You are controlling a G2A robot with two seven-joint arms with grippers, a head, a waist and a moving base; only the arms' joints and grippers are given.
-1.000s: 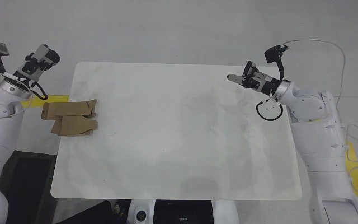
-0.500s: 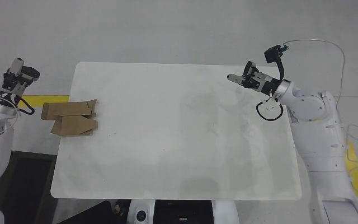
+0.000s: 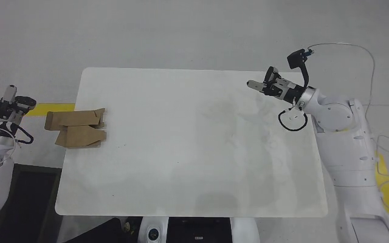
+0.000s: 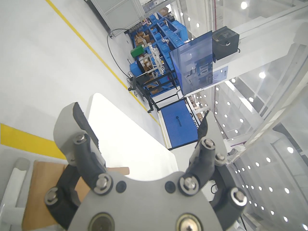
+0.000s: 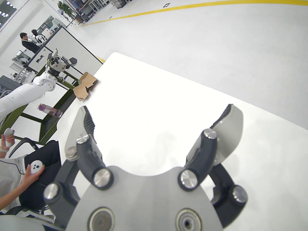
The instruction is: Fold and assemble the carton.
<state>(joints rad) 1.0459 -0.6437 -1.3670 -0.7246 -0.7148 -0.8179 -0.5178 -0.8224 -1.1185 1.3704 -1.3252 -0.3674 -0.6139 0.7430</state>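
The carton (image 3: 76, 126) is a flat, folded piece of brown cardboard lying on the left edge of the white table (image 3: 194, 158), partly overhanging it. My left gripper (image 3: 11, 103) hangs off the table, to the left of the carton and apart from it. In the left wrist view this gripper (image 4: 140, 116) is open and empty, with the carton (image 4: 38, 188) beneath it. My right gripper (image 3: 252, 85) is above the table's far right area, far from the carton. It (image 5: 156, 111) is open with nothing between its fingers, and the carton (image 5: 86, 86) lies across the table.
The table's broad middle (image 5: 156, 92) is bare white surface. A dark green frame stand (image 5: 48, 121) with a bottle (image 5: 49, 110) on it stands beyond the table's left side, near the left arm (image 5: 36, 85).
My left gripper has swung away from the table's far left corner, moving further left and toward the front. The right arm and the carton have stayed put.
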